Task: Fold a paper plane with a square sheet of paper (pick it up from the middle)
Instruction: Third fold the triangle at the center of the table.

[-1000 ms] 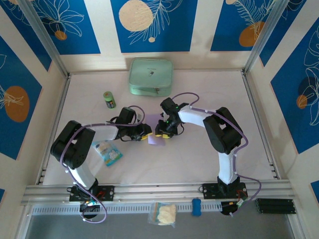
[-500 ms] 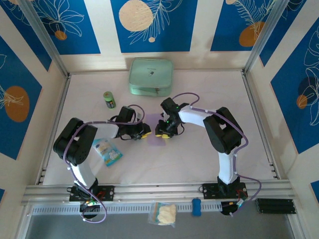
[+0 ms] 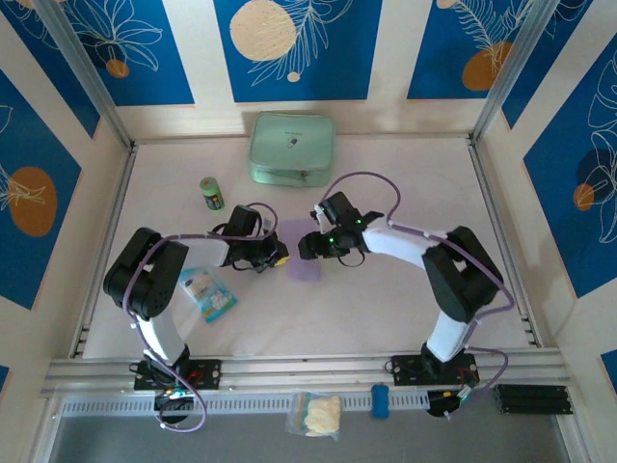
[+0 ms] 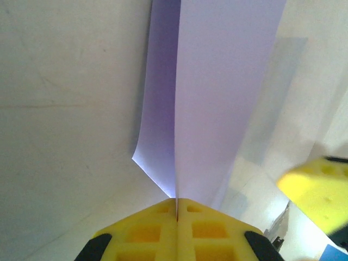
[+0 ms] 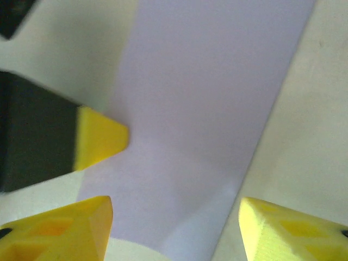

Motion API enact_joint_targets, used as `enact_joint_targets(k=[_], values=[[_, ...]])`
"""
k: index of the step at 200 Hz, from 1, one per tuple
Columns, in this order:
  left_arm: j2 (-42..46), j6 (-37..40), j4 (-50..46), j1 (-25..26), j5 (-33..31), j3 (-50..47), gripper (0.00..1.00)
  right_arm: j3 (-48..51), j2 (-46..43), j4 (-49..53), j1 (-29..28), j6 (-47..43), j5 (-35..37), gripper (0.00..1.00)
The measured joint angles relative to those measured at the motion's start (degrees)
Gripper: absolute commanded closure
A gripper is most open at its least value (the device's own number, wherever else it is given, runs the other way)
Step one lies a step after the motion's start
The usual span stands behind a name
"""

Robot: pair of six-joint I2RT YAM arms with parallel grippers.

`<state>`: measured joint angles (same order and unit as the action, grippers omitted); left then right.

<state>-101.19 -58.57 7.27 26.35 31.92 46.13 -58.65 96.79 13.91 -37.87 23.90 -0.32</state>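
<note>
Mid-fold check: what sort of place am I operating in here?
Most likely a purpose-built robot test cell: a white tabletop boxed in by blue leaf-printed wall panels on bare aluminium frame posts, with two white-and-black robot arms bolted to a slotted metal rail at its near edge.

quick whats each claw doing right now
Left claw: closed, pinching the lavender paper.
Right claw: open, jaws apart above the paper, holding nothing.

Square sheet of paper (image 3: 303,262): plain lavender, thin, folded into long narrow doubled strip, one layer curling up; lies near side of mint-green pouch (image 3: 292,148), well apart.
</note>
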Motion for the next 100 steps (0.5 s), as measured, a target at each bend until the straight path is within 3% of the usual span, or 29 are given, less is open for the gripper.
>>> enact_joint_targets(k=[29,100], values=[[0.3,-1.2,0.0,0.0,0.0,0.0,0.99,6.2,-4.3,-9.0,-2.8,-7.4,2.8,0.35],[1.1,-3.0,-0.1,0.0,0.0,0.2,0.99,19.4,-4.4,-29.4,-11.0,-28.5,6.3,0.33]])
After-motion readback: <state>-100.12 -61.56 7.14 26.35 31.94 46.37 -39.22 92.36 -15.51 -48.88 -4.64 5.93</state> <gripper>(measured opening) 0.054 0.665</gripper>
